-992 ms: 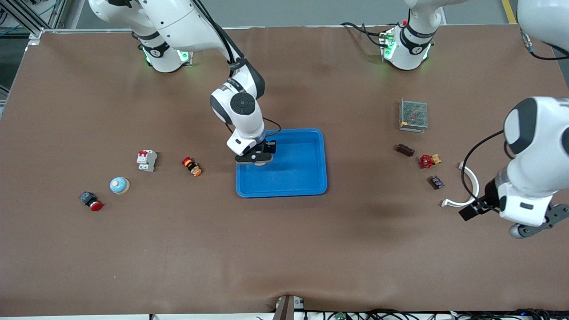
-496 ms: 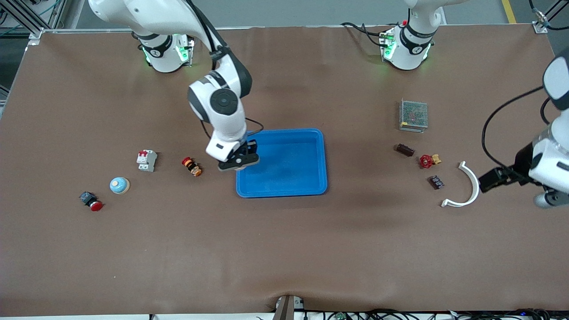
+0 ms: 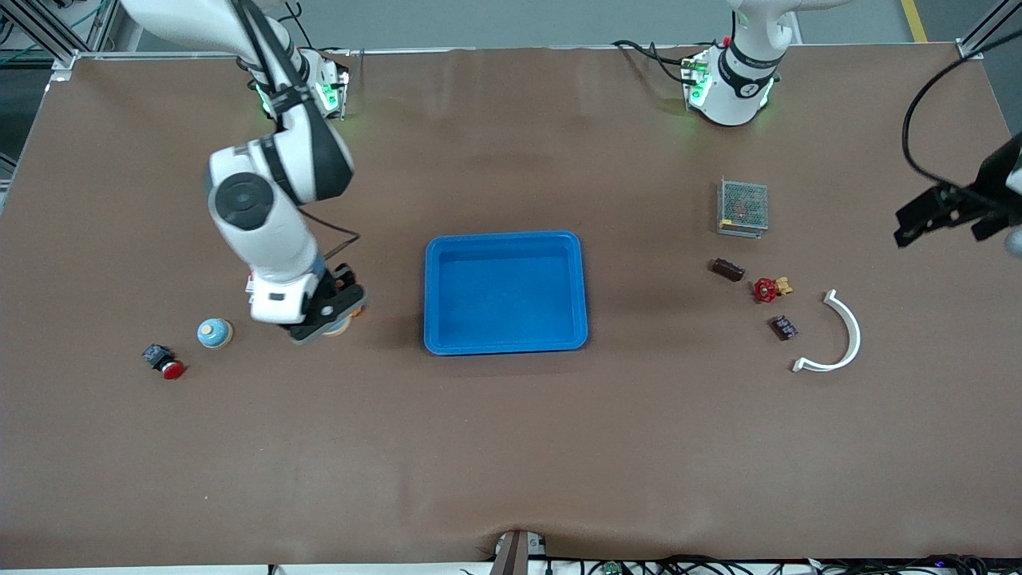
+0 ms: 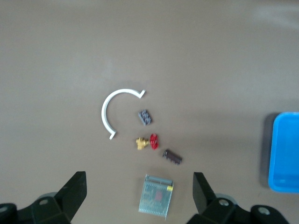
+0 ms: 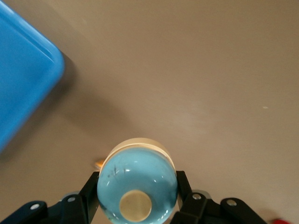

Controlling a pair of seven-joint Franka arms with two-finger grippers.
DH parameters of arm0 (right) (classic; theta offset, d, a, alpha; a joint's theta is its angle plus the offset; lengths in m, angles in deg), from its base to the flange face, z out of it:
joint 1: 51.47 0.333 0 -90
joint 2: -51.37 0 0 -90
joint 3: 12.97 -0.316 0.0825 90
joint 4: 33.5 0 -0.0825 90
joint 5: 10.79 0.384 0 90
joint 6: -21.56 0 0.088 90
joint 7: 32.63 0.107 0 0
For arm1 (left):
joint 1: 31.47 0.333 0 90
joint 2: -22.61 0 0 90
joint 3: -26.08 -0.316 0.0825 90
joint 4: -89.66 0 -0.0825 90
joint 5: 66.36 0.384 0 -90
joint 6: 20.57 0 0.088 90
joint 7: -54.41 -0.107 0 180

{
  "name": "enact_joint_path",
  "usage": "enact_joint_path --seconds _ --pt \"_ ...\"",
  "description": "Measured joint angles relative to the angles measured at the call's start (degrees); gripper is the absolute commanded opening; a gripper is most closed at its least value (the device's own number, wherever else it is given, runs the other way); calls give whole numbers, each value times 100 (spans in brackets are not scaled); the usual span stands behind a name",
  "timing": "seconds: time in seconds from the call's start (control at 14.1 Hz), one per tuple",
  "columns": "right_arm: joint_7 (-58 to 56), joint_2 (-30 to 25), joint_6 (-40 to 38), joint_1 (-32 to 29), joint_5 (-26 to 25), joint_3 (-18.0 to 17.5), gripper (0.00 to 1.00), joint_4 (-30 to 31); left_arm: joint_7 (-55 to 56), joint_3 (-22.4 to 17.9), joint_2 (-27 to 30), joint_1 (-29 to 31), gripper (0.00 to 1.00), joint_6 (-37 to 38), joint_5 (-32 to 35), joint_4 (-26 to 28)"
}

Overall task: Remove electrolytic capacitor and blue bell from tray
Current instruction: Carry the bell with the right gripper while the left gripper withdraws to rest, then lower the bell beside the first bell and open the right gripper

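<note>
My right gripper [image 3: 329, 318] is shut on a light-blue bell [image 5: 136, 175] with a tan button, held well above the table between the blue tray [image 3: 505, 239] and a second light-blue bell [image 3: 214, 333] that stands on the table. The held bell's tan rim shows under the fingers [image 3: 342, 323]. My left gripper [image 3: 1002, 224] is open and empty, high over the left arm's end of the table. Its wrist view [image 4: 138, 189] shows a small brown capacitor [image 4: 172, 157] lying on the table; the same capacitor shows in the front view [image 3: 728, 269].
Near the capacitor lie a mesh metal box [image 3: 743, 206], a red valve part [image 3: 768, 288], a dark chip [image 3: 783, 327] and a white curved piece [image 3: 842, 339]. A red push button [image 3: 164, 361] lies near the standing bell. An orange part is partly hidden under my right gripper.
My right arm has swung from the tray toward the right arm's end of the table, carrying the bell. My left arm has risen and moved away from the white curved piece toward the table's edge.
</note>
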Motion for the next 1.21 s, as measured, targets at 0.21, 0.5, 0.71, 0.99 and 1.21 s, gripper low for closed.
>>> enact_joint_path --seconds 0.21,0.5,0.71,0.99,1.21 --pt "-1144 4 217 -603 1 -2 33 135 -20 -6 333 -120 100 244 -1 175" --pt "-1591 27 821 -853 1 -12 33 616 -31 -127 525 -297 100 268 -1 361" --pt "-1591 130 1654 -852 0 -52 33 1148 -42 -230 613 -371 100 274 -62 509" --pt "-1705 481 2304 -901 1 -46 33 1412 -44 -353 651 -493 100 289 -88 569" --pt "-1796 731 2558 -991 0 -43 33 1415 -69 -339 652 -531 100 315 -98 577"
